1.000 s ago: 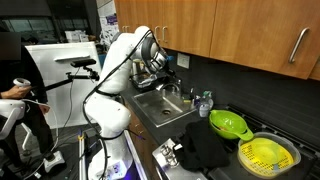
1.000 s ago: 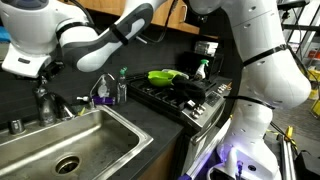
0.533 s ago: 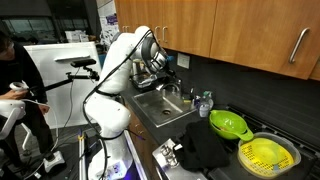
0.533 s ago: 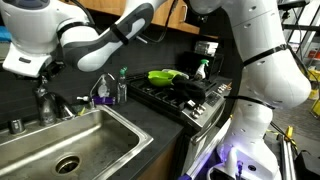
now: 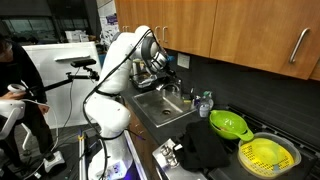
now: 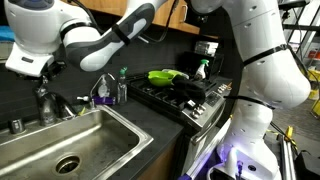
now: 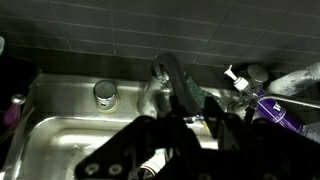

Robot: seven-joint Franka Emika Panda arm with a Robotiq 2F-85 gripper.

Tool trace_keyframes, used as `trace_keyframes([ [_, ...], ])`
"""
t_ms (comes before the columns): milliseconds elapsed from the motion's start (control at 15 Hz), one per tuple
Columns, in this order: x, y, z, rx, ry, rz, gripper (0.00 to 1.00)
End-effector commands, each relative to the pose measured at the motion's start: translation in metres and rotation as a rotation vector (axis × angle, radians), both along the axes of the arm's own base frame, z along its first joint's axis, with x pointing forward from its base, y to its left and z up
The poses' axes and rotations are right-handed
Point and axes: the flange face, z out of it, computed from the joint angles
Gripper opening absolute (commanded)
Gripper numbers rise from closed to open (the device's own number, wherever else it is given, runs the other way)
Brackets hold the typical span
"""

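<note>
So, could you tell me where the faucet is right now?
In the wrist view the faucet stands mid-frame at the back rim of the sink, just ahead of the gripper, with a purple bottle toward the picture's right edge.

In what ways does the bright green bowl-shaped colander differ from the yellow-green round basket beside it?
The bright green bowl-shaped colander is a stronger green; the yellow-green round basket is paler, more yellow. The colander stands nearer the steel sink; the basket lies farther from it. The basket looks wider and shallower than the colander. Both are round, open side up, near the black cloth.
</note>
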Motion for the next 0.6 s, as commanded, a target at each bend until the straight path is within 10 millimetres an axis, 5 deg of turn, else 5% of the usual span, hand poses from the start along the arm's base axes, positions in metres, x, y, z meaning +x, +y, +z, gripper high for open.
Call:
trace_keyframes([
  [0,0.003,-0.024,0.006,-0.006,-0.011,-0.037,0.07],
  [533,0.003,-0.042,0.013,0.004,-0.02,-0.044,0.07],
])
